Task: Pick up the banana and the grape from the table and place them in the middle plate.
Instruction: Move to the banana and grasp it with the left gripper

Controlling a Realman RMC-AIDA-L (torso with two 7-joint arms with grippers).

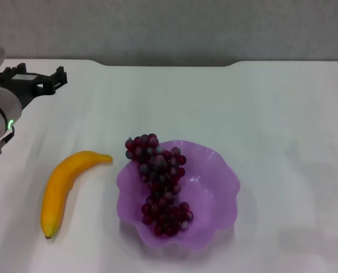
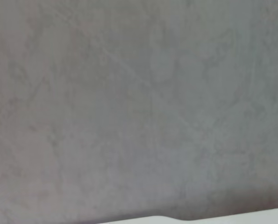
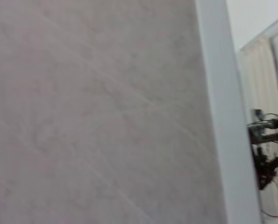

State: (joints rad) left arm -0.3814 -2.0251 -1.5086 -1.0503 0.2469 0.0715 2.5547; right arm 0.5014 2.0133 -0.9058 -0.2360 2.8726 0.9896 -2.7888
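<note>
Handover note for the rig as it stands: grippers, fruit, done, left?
Left gripper: raised over the table's far left, holding nothing.
Right gripper: out of view.
Grape: lying in the middle plate, top end overhanging the rim. Done.
Banana: on the table just left of the plate, not touching it. Left to do: pick it up and place it in the plate.

Left arm cut by frame edge; right arm unseen.

The dark red grape bunch is lying inside the purple scalloped middle plate; the yellow banana is lying just beside it on the white worktop.
</note>
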